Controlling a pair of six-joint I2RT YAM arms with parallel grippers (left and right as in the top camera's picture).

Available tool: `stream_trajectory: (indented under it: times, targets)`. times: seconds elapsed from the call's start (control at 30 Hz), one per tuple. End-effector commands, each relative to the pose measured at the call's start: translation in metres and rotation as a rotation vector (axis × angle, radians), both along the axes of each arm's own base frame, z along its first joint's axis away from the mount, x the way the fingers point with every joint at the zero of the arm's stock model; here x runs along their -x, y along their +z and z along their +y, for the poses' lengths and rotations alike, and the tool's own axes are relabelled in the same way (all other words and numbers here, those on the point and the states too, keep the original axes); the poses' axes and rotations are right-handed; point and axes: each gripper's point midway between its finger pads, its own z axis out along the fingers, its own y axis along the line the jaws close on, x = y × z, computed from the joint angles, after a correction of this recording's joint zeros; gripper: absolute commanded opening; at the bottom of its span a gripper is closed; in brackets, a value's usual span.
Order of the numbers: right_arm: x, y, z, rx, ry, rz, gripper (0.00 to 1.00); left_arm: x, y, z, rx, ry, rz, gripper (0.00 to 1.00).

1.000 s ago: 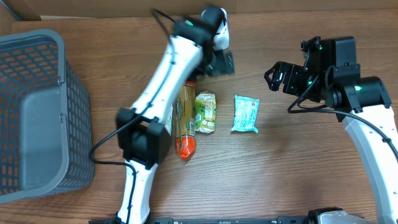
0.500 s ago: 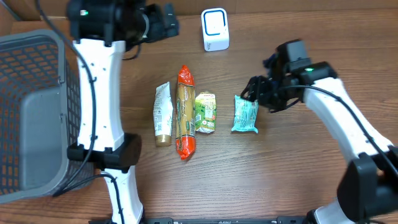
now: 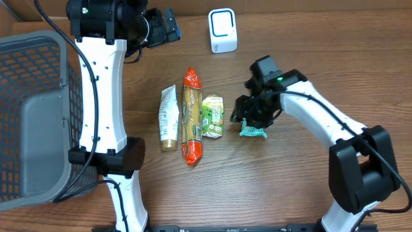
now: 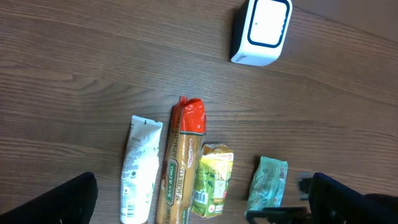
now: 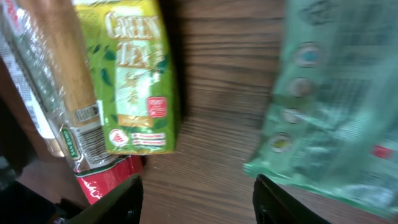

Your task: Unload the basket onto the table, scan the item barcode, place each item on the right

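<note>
Four items lie in a row mid-table: a white tube (image 3: 168,119), a long spaghetti pack (image 3: 191,116), a green tea packet (image 3: 213,116) and a teal packet (image 3: 253,131). The white scanner (image 3: 223,30) stands at the back. My right gripper (image 3: 253,113) hovers low over the teal packet's left part, hiding most of it. In the right wrist view its jaws (image 5: 196,200) are open over bare wood, between the green tea packet (image 5: 134,81) and the teal packet (image 5: 336,118). My left gripper (image 3: 164,22) is raised at the back left, open wide and empty (image 4: 205,205).
A grey mesh basket (image 3: 38,109) fills the left side of the table. The left arm's white link (image 3: 103,90) runs down between the basket and the items. Cardboard (image 3: 38,9) lies along the back left edge.
The right gripper has come down and leftward onto the teal packet, its jaws narrowing. The left arm swung from the scanner to the back left, then held still.
</note>
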Motion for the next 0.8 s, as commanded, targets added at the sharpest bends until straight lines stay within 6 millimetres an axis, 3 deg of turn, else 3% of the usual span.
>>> stream_trajectory:
  times: [0.0, 0.27, 0.5, 0.6, 0.77]
  targets:
    - [0.005, -0.011, 0.002, 0.024, -0.016, 0.011, 0.58, -0.002, -0.006, 0.002, -0.026, -0.01, 0.011, 1.0]
    - [0.0, -0.029, 0.013, -0.022, -0.019, 0.039, 0.58, -0.002, -0.006, 0.002, -0.026, -0.01, 0.011, 1.0]
    - [0.004, -0.04, 0.006, 0.002, -0.021, 0.075, 0.59, -0.002, -0.006, 0.002, -0.026, -0.01, 0.011, 0.99]
    - [0.008, -0.041, -0.006, 0.024, 0.003, 0.093, 0.59, -0.002, -0.006, 0.002, -0.026, -0.01, 0.011, 1.0]
    - [0.009, -0.046, -0.055, 0.164, -0.04, 0.138, 0.59, -0.002, -0.006, 0.002, -0.026, -0.01, 0.011, 0.99]
